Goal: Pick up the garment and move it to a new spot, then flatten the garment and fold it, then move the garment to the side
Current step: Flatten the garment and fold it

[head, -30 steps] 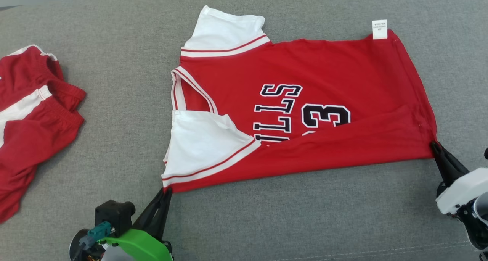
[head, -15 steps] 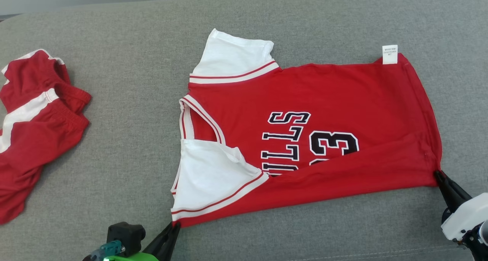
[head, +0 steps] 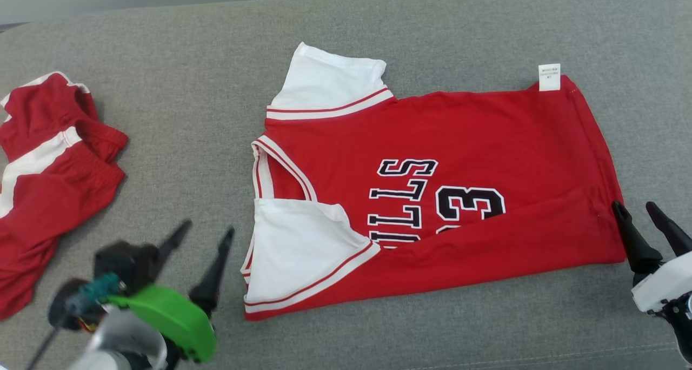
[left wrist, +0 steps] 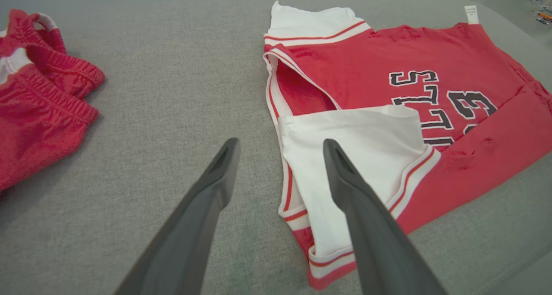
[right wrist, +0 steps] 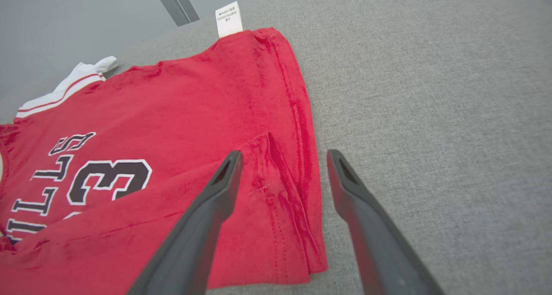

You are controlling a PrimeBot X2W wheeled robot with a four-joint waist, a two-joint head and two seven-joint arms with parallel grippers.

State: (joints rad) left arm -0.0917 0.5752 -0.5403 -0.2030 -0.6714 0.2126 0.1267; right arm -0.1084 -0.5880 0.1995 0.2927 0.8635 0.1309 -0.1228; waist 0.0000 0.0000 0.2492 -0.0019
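Garment (head: 432, 143) flat on cushion (head: 162, 116), left gripper (head: 208, 227) spread empty beside sleeve (head: 303, 245), right gripper (head: 633, 204) spread empty at hem (head: 603, 186).

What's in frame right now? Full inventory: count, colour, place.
jersey: 1, red with white sleeves and black lettering, laid out mid-surface, near long edge folded over
care label: 1, white, jersey's far right corner
second garment: 1, red with white stripe, bunched at left edge
surface: 1, grey fabric, under everything
left gripper: 1, dark fingers, open, lower left beside the near sleeve
right gripper: 1, dark fingers, open, at jersey's near right corner
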